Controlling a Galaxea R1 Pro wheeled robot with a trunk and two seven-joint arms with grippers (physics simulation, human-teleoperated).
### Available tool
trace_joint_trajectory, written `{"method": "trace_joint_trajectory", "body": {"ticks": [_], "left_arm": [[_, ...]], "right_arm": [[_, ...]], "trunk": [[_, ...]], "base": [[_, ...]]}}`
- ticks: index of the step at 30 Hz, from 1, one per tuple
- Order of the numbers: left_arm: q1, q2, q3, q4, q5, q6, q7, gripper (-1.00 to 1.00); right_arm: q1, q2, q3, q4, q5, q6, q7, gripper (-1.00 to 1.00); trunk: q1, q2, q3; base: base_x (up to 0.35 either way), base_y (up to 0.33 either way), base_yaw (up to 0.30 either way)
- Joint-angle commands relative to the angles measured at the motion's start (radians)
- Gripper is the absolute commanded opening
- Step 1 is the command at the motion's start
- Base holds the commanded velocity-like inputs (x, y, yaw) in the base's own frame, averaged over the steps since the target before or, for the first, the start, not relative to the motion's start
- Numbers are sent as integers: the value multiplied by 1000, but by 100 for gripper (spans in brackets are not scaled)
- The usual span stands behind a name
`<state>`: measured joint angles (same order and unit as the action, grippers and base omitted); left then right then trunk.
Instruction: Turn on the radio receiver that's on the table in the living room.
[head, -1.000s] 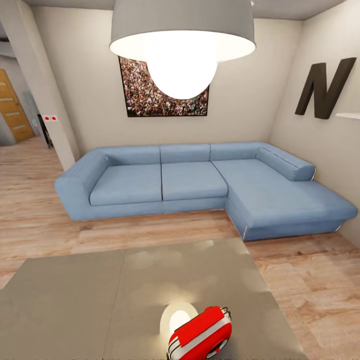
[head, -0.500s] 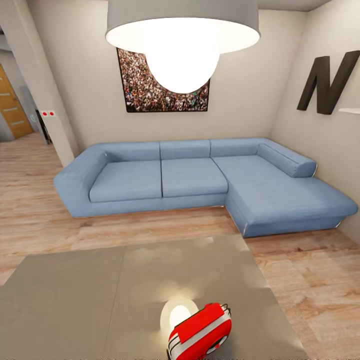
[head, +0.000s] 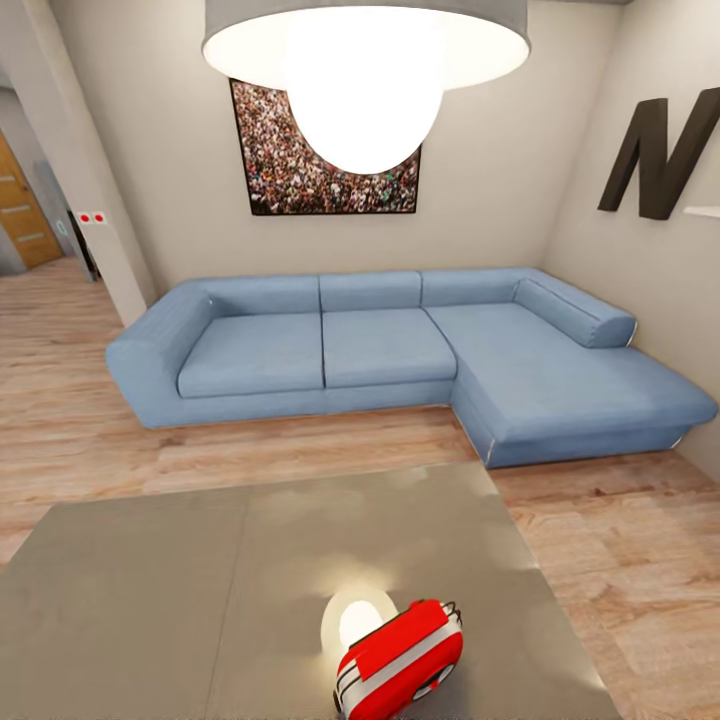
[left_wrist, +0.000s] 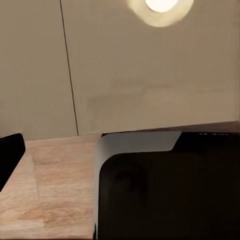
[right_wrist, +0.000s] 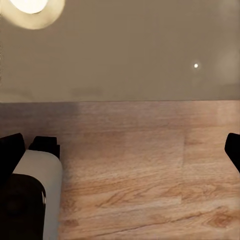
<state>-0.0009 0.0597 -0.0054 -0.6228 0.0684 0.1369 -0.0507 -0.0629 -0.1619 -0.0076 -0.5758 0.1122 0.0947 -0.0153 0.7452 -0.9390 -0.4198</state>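
The red radio receiver (head: 400, 660) with white trim lies tilted on the table (head: 180, 600), near its front edge, right of centre, beside the lamp's bright reflection. In the left wrist view the table's glossy top (left_wrist: 150, 65) sits beyond a strip of wood floor. One black finger (left_wrist: 10, 155) of my left gripper (left_wrist: 120, 155) stands far out at the picture's edge. In the right wrist view my right gripper (right_wrist: 120, 150) is open over the floor, its fingertips (right_wrist: 11, 149) wide apart, short of the table edge (right_wrist: 130, 50).
A blue L-shaped sofa (head: 390, 345) runs along the far wall under a framed crowd picture (head: 320, 165). A grey dome lamp (head: 365, 60) hangs overhead. Wood floor (head: 620, 560) lies right of the table. My own dark base (left_wrist: 170, 195) shows below the left arm.
The whole head view has shifted: the camera has moved a little closer, so the lamp looms larger. The radio stays where it was on the table.
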Motion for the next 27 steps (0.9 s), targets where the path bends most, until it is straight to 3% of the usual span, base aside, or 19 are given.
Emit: {"method": "trace_joint_trajectory", "body": {"ticks": [1, 27], "left_arm": [[0, -1, -1, 2, 0, -1, 0, 100], [0, -1, -4, 3, -2, -5, 0, 100]], "right_arm": [[0, 1, 0, 0, 0, 0, 0, 100], [0, 2, 1, 1, 1, -1, 6, 100]], "trunk": [[0, 0, -2], [0, 0, -44]], "base": [[0, 0, 0], [0, 0, 0]]}}
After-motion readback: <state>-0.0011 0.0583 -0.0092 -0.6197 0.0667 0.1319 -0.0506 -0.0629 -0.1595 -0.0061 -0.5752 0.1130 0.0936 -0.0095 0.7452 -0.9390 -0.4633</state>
